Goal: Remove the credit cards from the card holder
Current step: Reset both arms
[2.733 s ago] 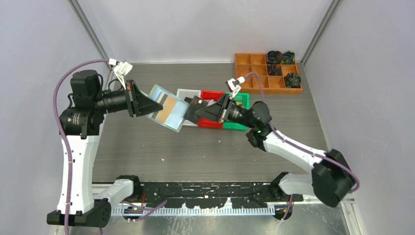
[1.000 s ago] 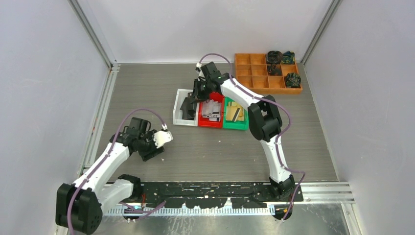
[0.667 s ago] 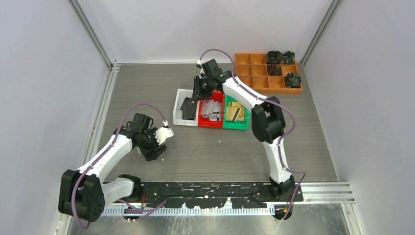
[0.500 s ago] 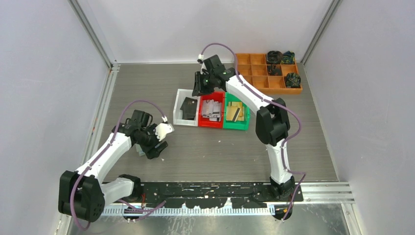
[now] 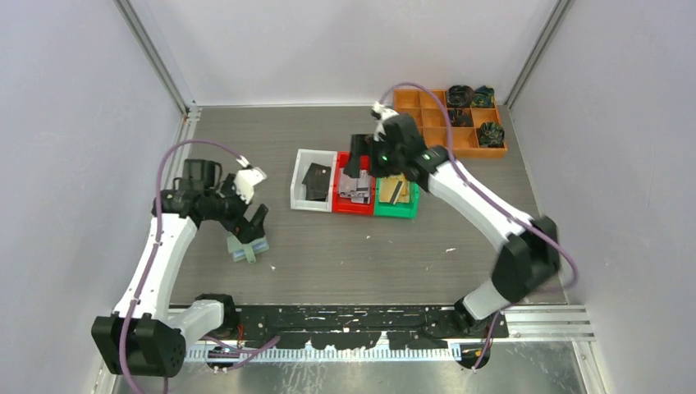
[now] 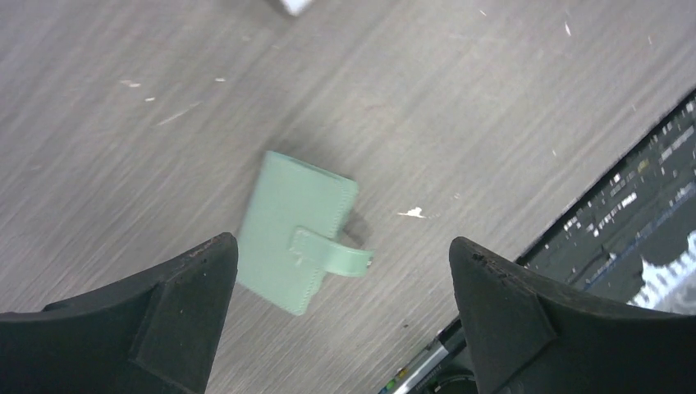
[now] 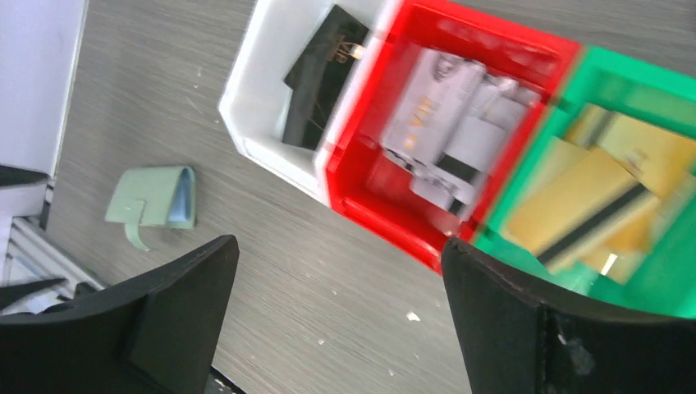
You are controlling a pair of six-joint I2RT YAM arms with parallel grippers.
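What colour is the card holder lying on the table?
The card holder is pale mint green, strap included; the left wrist view shows it best.

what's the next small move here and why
Probably lift the left arm clear: the card holder lies folded on the table, apart from the open jaws, and cards already sit in the three bins. Whether any remain inside is hidden.
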